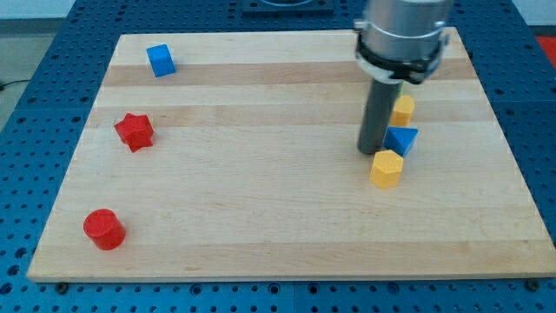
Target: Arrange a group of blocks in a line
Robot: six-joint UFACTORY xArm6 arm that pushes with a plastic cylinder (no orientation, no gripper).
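Note:
My tip [373,151] rests on the wooden board [261,174] at the view's right, just left of a blue triangular block [402,139]. A yellow block [403,109] lies above the blue one, partly hidden by the rod. A yellow hexagonal block [387,169] lies just below and to the right of the tip. These three stand in a rough vertical row. A blue cube [161,60] sits at the top left. A red star block [135,131] is at the left. A red cylinder [104,229] is at the bottom left.
The board lies on a blue perforated table [35,130]. The arm's grey body [404,35] hangs over the board's top right.

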